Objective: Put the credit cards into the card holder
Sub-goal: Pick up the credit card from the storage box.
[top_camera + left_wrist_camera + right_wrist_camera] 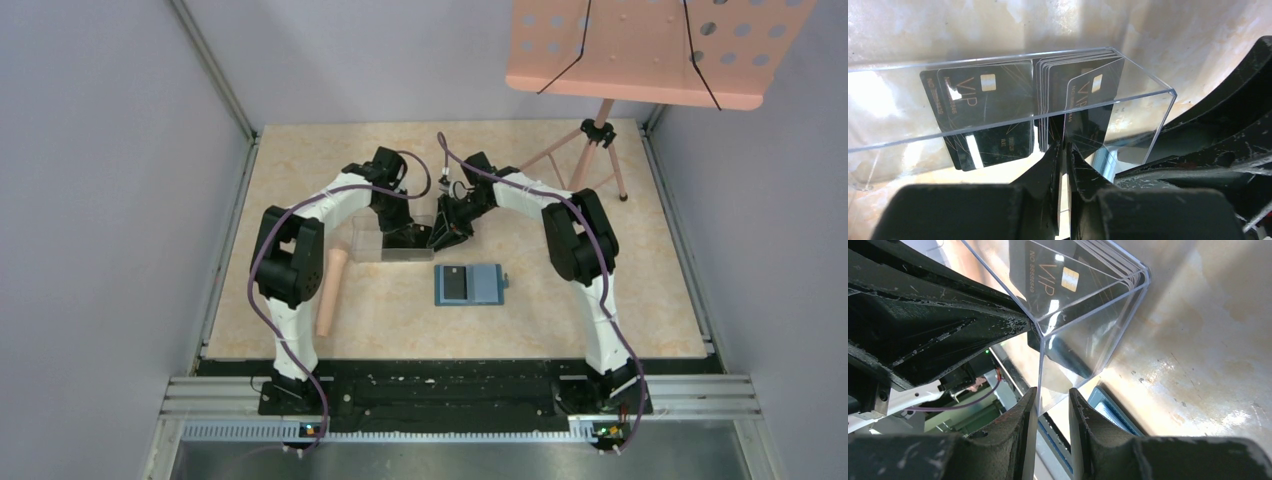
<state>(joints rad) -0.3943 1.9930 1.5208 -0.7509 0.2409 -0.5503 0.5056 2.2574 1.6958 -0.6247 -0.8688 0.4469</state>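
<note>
A clear plastic box (368,241) in mid-table holds several black credit cards (988,95), some of them packed in a stack. My left gripper (1064,150) reaches into the box's right end and is shut on the lower edge of one black card (1093,100), which tilts away from the stack. My right gripper (1050,400) meets it from the right and pinches the box's clear corner wall (1088,340). In the top view both grippers (418,238) (438,237) touch that end of the box. The teal card holder (487,285) lies open just in front, with a black card (455,283) on its left half.
A peach-coloured cylinder (331,290) lies left of the card holder, near my left arm. A music stand (640,50) overhangs the back right corner, with its tripod legs (600,150) on the table. Grey walls enclose the table on three sides.
</note>
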